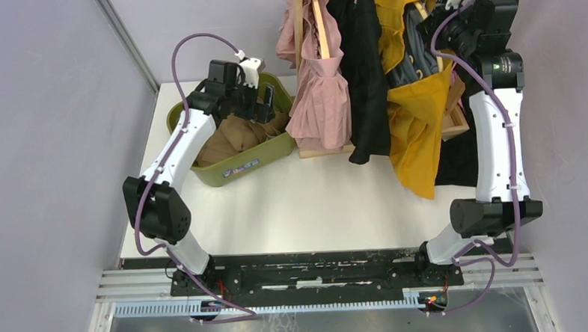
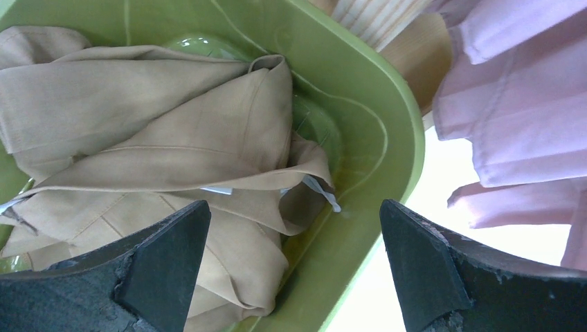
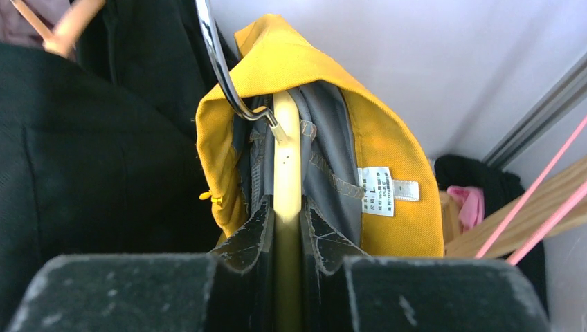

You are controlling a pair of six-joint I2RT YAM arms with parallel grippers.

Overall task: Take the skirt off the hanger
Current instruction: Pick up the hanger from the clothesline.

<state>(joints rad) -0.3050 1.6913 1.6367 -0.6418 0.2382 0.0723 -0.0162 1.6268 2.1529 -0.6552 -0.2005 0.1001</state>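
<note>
The mustard-yellow skirt point(image 1: 416, 123) with grey lining hangs on a pale wooden hanger point(image 3: 286, 159) with a chrome hook point(image 3: 220, 69) at the back right. In the right wrist view the skirt point(image 3: 391, 131) drapes over the hanger's top and shows a white size label. My right gripper point(image 3: 286, 207) is shut on the hanger's wooden bar, a finger on each side; from above it point(image 1: 438, 25) sits high among the hung clothes. My left gripper point(image 1: 262, 100) hovers open over the green basket point(image 1: 224, 176), with nothing between the fingers point(image 2: 294, 228).
The green basket point(image 2: 387, 104) holds a crumpled tan garment point(image 2: 138, 104). A pink garment point(image 1: 322, 97) and a black one point(image 1: 366, 80) hang left of the skirt on the wooden rack point(image 1: 324, 151). Grey walls close in on both sides.
</note>
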